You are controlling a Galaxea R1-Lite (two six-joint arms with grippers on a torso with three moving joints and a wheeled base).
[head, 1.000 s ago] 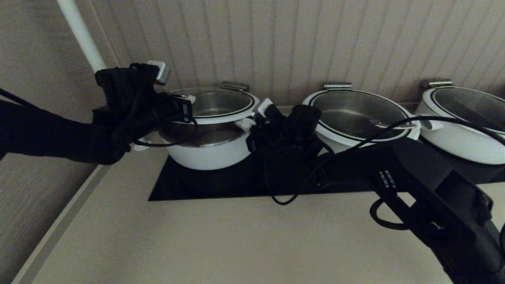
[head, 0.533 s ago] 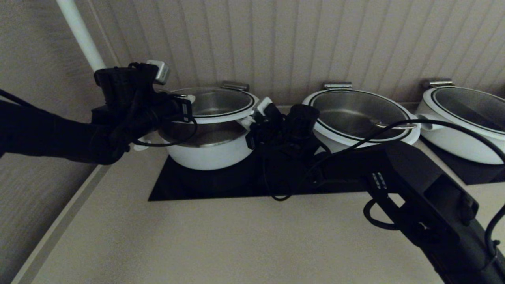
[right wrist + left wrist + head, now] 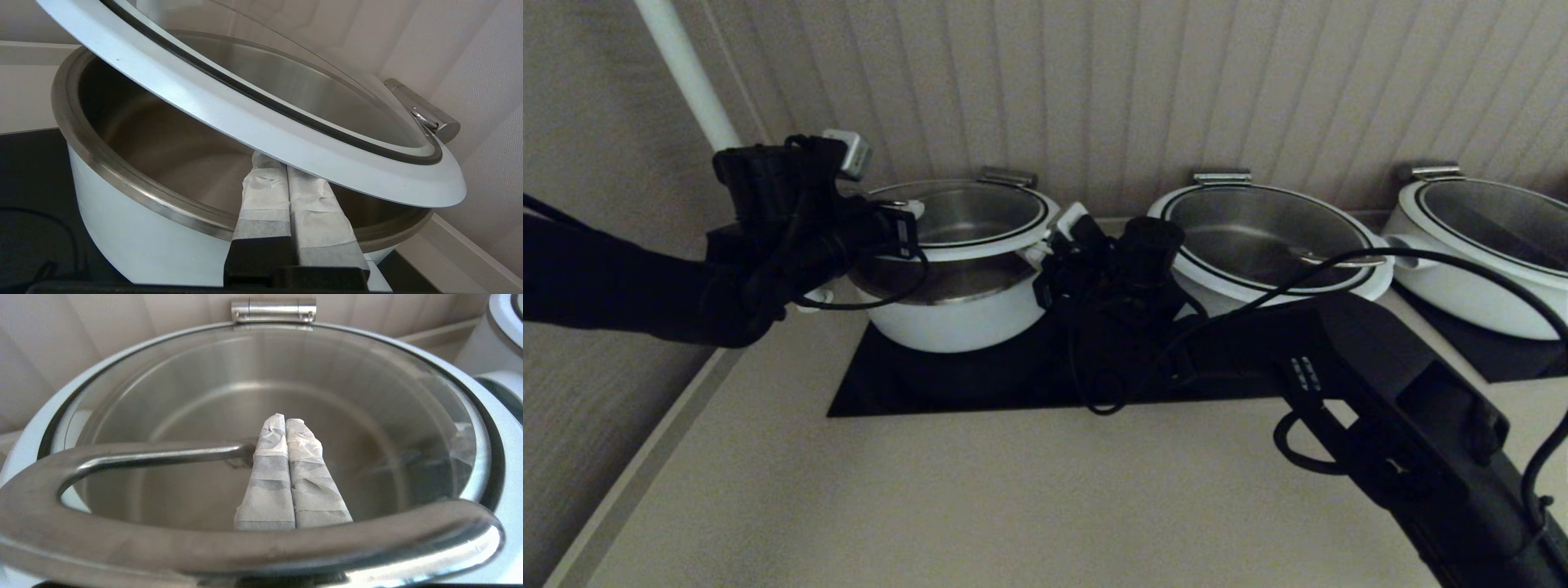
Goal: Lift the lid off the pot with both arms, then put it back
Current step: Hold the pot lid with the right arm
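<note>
Left gripper (image 3: 284,425) under lid handle, right gripper (image 3: 273,161) under lid (image 3: 964,214), tilted above pot (image 3: 956,314).

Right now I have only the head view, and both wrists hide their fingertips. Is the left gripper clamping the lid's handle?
Observer: No. The left wrist view shows the left gripper with its fingers pressed together, slid under the wire handle and above the glass of the lid.
Operator: And the right one?
Observer: The right gripper is shut too. Its fingers are tucked beneath the lid's white rim, over the steel edge of the pot.
Operator: Is the lid level?
Observer: No. In the right wrist view it is tilted: the near side is raised, and the far side sits low by the hinge tab.
</note>
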